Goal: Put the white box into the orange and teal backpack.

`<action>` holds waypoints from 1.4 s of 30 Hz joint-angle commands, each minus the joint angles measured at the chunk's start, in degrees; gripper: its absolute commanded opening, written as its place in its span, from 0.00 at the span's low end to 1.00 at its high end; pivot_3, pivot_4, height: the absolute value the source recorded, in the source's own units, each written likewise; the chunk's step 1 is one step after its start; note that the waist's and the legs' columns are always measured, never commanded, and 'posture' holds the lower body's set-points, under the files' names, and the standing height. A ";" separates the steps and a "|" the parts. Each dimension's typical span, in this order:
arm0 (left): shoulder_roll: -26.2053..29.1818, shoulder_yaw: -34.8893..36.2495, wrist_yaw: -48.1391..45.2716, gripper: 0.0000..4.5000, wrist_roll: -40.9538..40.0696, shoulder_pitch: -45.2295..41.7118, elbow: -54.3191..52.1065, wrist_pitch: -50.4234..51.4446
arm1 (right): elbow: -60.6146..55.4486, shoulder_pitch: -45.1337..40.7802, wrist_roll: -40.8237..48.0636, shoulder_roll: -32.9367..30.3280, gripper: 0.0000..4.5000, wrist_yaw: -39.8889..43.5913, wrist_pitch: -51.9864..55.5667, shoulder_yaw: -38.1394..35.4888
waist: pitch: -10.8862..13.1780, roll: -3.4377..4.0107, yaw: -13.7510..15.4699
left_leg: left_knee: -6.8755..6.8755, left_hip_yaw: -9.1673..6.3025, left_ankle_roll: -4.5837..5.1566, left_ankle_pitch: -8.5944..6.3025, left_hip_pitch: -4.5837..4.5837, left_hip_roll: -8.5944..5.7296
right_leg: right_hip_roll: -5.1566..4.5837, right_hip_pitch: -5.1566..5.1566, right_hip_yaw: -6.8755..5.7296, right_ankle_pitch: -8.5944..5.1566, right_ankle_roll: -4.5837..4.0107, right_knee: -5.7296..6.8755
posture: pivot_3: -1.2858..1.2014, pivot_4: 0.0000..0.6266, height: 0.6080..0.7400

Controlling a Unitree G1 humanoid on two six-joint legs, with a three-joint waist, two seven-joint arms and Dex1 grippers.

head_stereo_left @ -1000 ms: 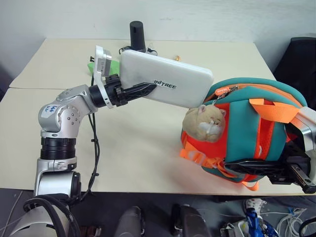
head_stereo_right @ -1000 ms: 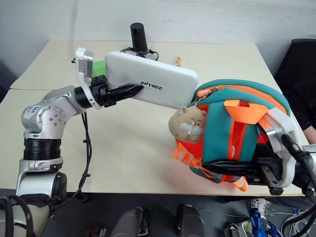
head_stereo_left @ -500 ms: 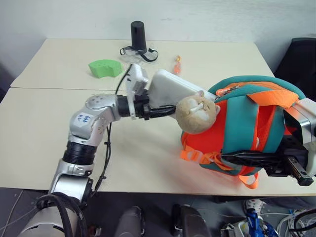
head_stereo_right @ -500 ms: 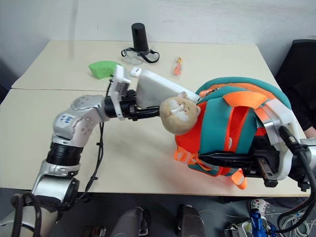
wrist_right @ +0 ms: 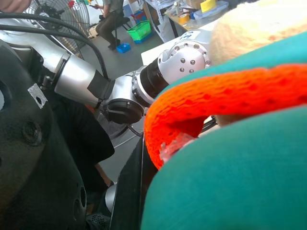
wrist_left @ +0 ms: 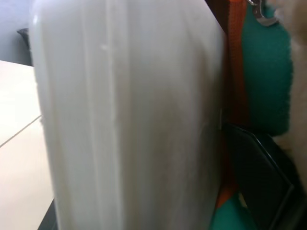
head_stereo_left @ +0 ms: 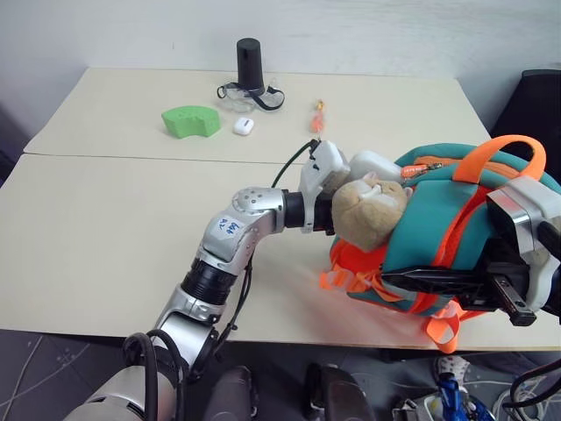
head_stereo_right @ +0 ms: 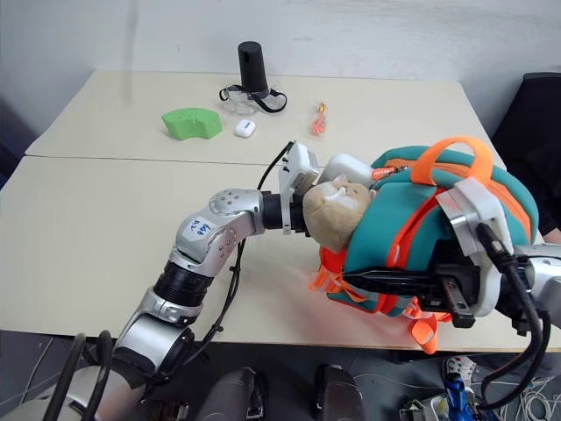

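White box looks stiff, smooth and light; it's mostly inside the orange and teal backpack, one end showing. Your left hand grips that end, so push from there. Your right hand is clamped shut on the backpack above the surface

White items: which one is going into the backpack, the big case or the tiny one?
The white box, held by the left gripper at the backpack. The earbud case lies on the table.
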 commanded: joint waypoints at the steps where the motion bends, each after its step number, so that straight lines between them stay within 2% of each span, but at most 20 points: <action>1: 0.28 -2.48 -3.62 0.87 -0.60 -0.46 -2.69 0.97 | -1.39 -0.46 -0.47 0.87 0.00 -0.19 -2.03 0.30 | 0.00 0.00 -0.04 | 0.02 -0.03 0.00 -0.01 0.02 0.01 | -0.01 0.04 -0.02 0.00 0.00 0.00 | 0.52 0.24 1.00; 3: 1.71 -2.39 -5.40 1.00 -1.05 0.00 -3.86 1.48 | -1.33 0.02 -1.41 1.00 0.00 0.09 -2.48 0.45 | 0.00 0.00 -0.10 | 0.06 -0.06 0.00 -0.03 0.03 0.03 | -0.02 0.08 -0.04 0.00 0.00 -0.02 | 0.52 0.24 1.00; 8: 7.32 -1.23 -10.57 1.00 -2.01 1.19 -7.76 0.38 | -1.83 1.08 -5.88 2.45 0.00 0.41 -4.58 1.79 | 0.00 0.01 -0.28 | 0.10 -0.10 -0.02 -0.06 0.03 0.06 | -0.02 0.12 -0.07 0.00 0.00 -0.03 | 0.52 0.24 1.00; 14: 8.56 -3.03 -12.44 1.00 0.36 0.57 -7.66 -3.54 | -1.79 1.10 -6.23 2.81 0.00 0.94 -5.21 2.12 | -0.01 0.01 -0.19 | 0.19 -0.14 0.02 -0.09 0.05 0.06 | -0.04 0.20 -0.10 0.00 0.00 -0.04 | 0.52 0.24 1.00; 19: 11.94 2.52 -12.77 1.00 -2.09 -0.17 -7.50 -2.04 | -2.11 1.64 -7.65 3.22 0.00 0.93 -6.29 2.54 | -0.01 0.01 -0.24 | 0.22 -0.16 0.05 -0.11 0.04 0.07 | -0.07 0.22 -0.11 0.00 0.00 -0.05 | 0.52 0.24 1.00; 24: 20.02 10.66 -18.05 1.00 -12.08 -1.39 -12.06 6.29 | -2.85 2.78 -11.01 5.18 0.00 -0.88 -8.55 3.47 | 0.00 0.03 -0.76 | 0.18 -0.16 -0.02 -0.12 0.08 0.17 | -0.01 0.20 -0.11 -0.02 -0.04 -0.01 | 0.52 0.24 1.00; 28: 24.01 10.86 -19.02 1.00 -11.25 -2.31 -12.80 6.03 | -3.37 2.58 -14.43 8.31 0.00 -3.68 -10.42 6.67 | 0.00 0.03 -0.48 | 0.27 -0.17 -0.04 -0.12 0.09 0.11 | -0.01 0.23 -0.12 -0.02 -0.03 0.00 | 0.52 0.24 1.00; 32: 21.80 9.06 -15.68 1.00 -8.46 -1.31 -11.53 3.80 | -4.62 2.96 -14.29 8.42 0.00 -1.83 -11.09 7.57 | 0.00 0.03 -0.05 | 0.36 -0.22 0.03 -0.17 0.06 0.06 | -0.02 0.31 -0.15 0.01 0.02 -0.04 | 0.52 0.24 1.00; 36: 19.22 6.47 -12.23 1.00 -2.66 -0.99 -8.45 -2.15 | -6.24 3.28 -10.45 7.01 0.00 1.52 -10.72 5.86 | 0.00 0.03 -0.17 | 0.43 -0.19 0.17 -0.25 0.03 0.05 | -0.04 0.36 -0.11 0.09 0.17 -0.16 | 0.52 0.24 1.00; 39: 18.37 7.57 -12.85 1.00 -4.56 -1.45 -7.94 -1.10 | -6.87 2.38 -9.66 6.51 0.00 1.30 -10.89 6.15 | 0.00 0.03 -0.51 | 0.43 -0.17 0.14 -0.28 0.03 0.09 | -0.03 0.34 -0.08 0.10 0.17 -0.16 | 0.52 0.24 1.00; 42: 22.41 10.83 -18.18 1.00 -9.96 -2.61 -9.29 3.12 | -6.83 2.13 -11.26 6.15 0.00 0.67 -11.17 6.96 | 0.01 0.03 -0.63 | 0.43 -0.16 0.09 -0.30 0.04 0.14 | -0.02 0.31 -0.07 0.08 0.15 -0.13 | 0.52 0.24 1.00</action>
